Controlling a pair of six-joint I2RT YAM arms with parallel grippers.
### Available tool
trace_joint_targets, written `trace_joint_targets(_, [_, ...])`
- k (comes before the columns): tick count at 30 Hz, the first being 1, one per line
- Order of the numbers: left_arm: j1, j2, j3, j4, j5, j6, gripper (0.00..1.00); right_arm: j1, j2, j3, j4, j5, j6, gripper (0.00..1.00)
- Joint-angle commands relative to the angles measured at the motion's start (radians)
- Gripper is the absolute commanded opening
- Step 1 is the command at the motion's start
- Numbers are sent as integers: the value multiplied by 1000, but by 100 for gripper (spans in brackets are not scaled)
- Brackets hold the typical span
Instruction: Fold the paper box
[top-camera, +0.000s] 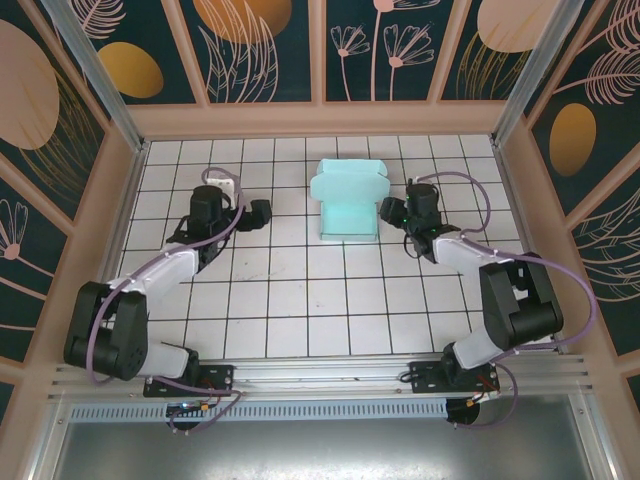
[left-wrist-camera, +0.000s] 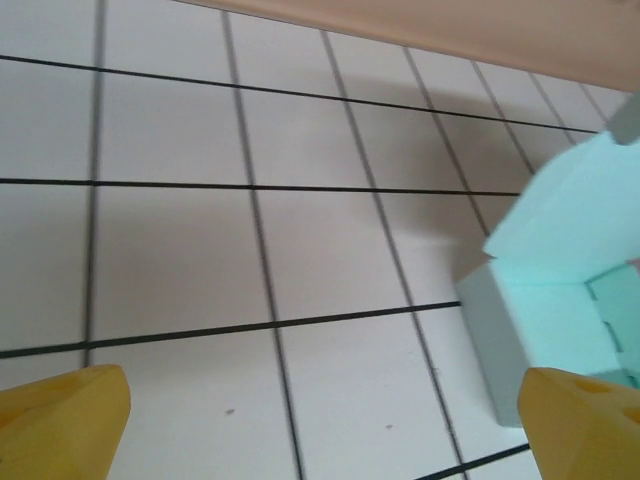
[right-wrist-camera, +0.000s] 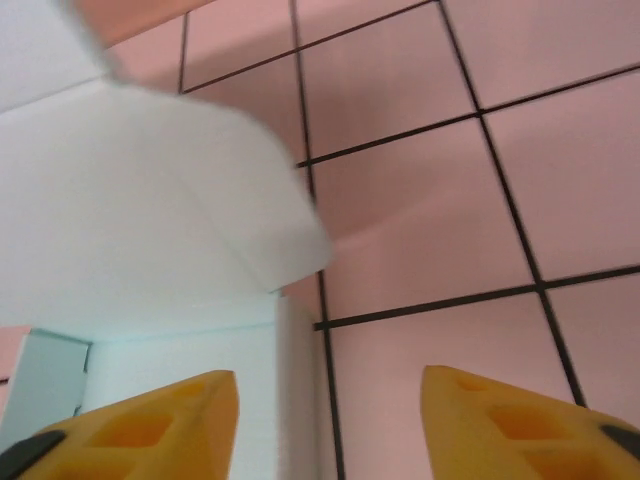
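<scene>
The paper box (top-camera: 348, 200) is a pale light-blue card box, partly folded, standing at the back middle of the tiled table with its lid flap raised at the far side. My right gripper (top-camera: 388, 212) is at the box's right side, open. In the right wrist view the right gripper (right-wrist-camera: 330, 425) straddles the box's right wall (right-wrist-camera: 296, 380), one finger over the inside and one outside, neither touching it. The lid flap (right-wrist-camera: 150, 200) hangs over them. My left gripper (top-camera: 262, 212) is open, about a tile left of the box. From the left wrist, the box (left-wrist-camera: 560, 300) lies beside the right fingertip (left-wrist-camera: 585, 420).
The white tiled table (top-camera: 300, 290) is fenced by low peach walls (top-camera: 320, 120) at the back and sides. Both arm bases are bolted to the rail (top-camera: 320, 375) along the near edge. Bare tiles lie between the left gripper (left-wrist-camera: 325, 430) and the box.
</scene>
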Motion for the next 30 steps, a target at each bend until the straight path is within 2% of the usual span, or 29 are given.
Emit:
trace_joint_targets(1, [-41, 57, 112, 24, 132, 40, 99, -27, -64, -12, 81, -160, -47, 61])
trace_joint_targets(6, [-101, 246, 373, -202, 175, 193, 98, -66, -98, -4, 82, -244, -85, 62])
trace_joint_targets(10, [-119, 404, 589, -386, 224, 305, 92, -75, -109, -15, 74, -271, -97, 61])
trace_joint_targets(14, [-122, 509, 784, -529, 205, 387, 79, -76, -116, -34, 67, -279, -105, 61])
trace_joint_targets(20, [-131, 701, 1114, -810, 234, 541, 68, -78, -122, -56, 74, -284, -111, 61])
trace_joint_targets(25, [-144, 814, 1295, -965, 239, 619, 60, -79, -116, -57, 71, -278, -119, 61])
trace_joint_targets(30, [-145, 851, 1351, -1018, 286, 654, 55, -80, -104, -54, 71, -277, -120, 61])
